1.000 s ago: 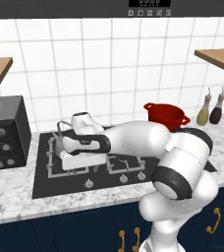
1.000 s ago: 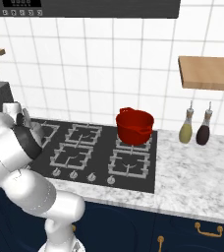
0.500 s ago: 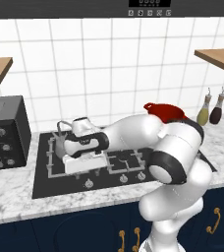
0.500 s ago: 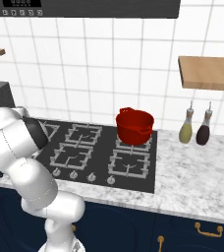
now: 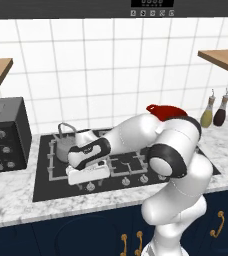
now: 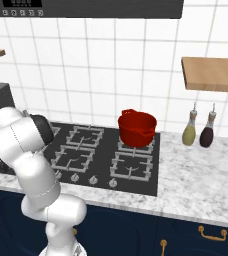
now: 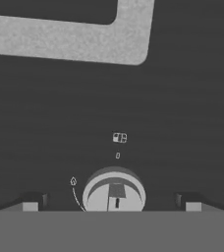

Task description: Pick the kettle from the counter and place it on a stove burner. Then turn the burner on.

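One knob between two fingertips

The pincer (image 7: 112,206) is hanging open over the cooktop's front strip, its fingertips (image 7: 30,204) flanking a round silver knob (image 7: 114,193) without touching it. The kettle (image 5: 65,144) is sitting on the stove burner (image 5: 61,159) behind the hand. A red pot (image 6: 137,127) is standing well apart, and the marbled table (image 7: 70,39) lies beyond.

One kettle (image 5: 64,145); one red pot (image 6: 137,128) — two bottles (image 6: 189,131).
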Available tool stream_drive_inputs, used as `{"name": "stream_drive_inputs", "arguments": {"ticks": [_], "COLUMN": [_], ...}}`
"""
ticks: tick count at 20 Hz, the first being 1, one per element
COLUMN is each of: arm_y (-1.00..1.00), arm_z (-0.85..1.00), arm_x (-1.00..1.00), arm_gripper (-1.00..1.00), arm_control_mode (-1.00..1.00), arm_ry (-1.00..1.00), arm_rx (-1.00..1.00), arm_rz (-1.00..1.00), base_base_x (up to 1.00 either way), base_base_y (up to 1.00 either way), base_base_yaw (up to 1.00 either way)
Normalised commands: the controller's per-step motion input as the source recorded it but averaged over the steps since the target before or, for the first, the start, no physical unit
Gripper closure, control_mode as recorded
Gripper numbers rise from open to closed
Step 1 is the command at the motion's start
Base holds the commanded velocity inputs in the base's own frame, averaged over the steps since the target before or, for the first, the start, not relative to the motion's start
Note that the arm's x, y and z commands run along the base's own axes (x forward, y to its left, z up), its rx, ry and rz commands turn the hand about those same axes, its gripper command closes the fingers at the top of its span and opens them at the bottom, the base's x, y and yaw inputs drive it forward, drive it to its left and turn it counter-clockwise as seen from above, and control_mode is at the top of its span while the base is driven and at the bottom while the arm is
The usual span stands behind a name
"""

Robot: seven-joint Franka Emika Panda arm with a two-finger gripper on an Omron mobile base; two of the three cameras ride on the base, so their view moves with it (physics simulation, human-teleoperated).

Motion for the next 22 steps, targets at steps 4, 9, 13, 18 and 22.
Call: {"name": "stream_drive_inputs", "arguments": {"ticks": [4, 9, 13, 18, 22], "arm_y": [0.0, -0.02, 0.0, 0.0, 0.0], "arm_z": [0.0, -0.01, -0.16, -0.08, 0.0], "arm_x": [-0.06, -0.01, 0.0, 0.0, 0.0], "arm_gripper": [-1.0, -1.0, -1.0, -1.0, 1.0], "arm_control_mode": [-1.0, -1.0, -1.0, -1.0, -1.0], "arm_ry": [0.0, 0.0, 0.0, 0.0, 0.0], "arm_rx": [0.0, 0.0, 0.0, 0.0, 0.0], "arm_rz": [-0.01, -0.04, 0.0, -0.02, 0.0], "base_base_x": [0.0, 0.0, 0.0, 0.0, 0.0], "base_base_y": [0.0, 0.0, 0.0, 0.0, 0.0], "base_base_yaw": [0.0, 0.0, 0.0, 0.0, 0.0]}}
